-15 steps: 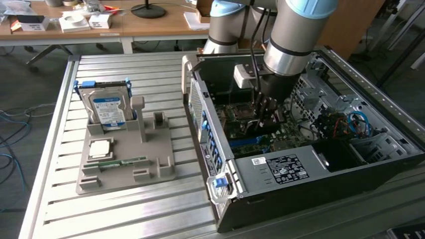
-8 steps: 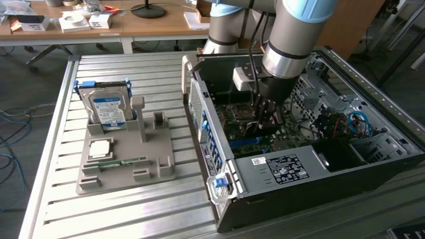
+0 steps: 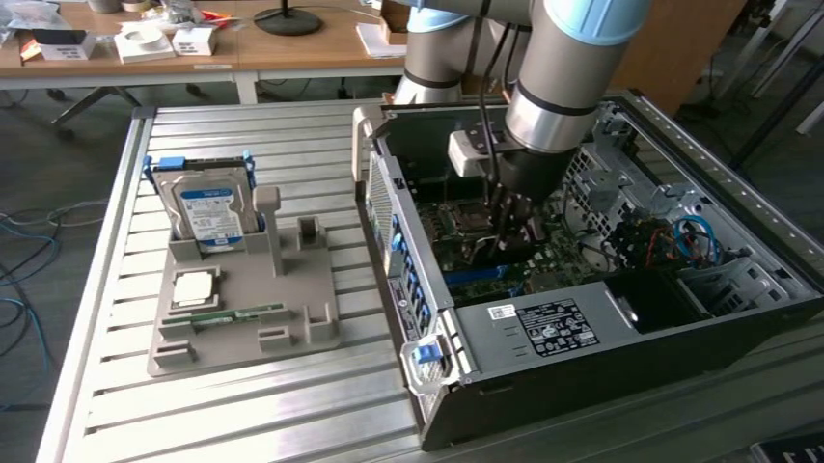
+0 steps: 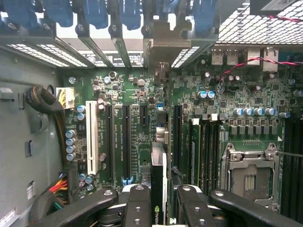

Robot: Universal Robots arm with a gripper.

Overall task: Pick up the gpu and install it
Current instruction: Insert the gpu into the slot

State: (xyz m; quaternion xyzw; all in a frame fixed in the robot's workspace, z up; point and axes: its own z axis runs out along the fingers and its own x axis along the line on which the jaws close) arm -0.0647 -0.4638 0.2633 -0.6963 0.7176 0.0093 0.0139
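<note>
The pincer (image 3: pixel 511 224) is down inside the open computer case (image 3: pixel 541 333), clamped on the gpu (image 4: pixel 158 182). The card stands on edge between its fingers (image 4: pixel 137 203) over the motherboard (image 4: pixel 137 123), in line with the long black slots. Out on the desk (image 3: pixel 258 415), a hard drive (image 3: pixel 206 207) stands upright in a grey holder (image 3: pixel 245 318).

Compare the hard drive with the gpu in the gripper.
The hard drive is boxy and silver with a blue-white label; the gpu is a thin dark card. The hard drive stands untouched in the holder; the gpu is clamped in the gripper inside the computer case. Both stand on edge.
</note>
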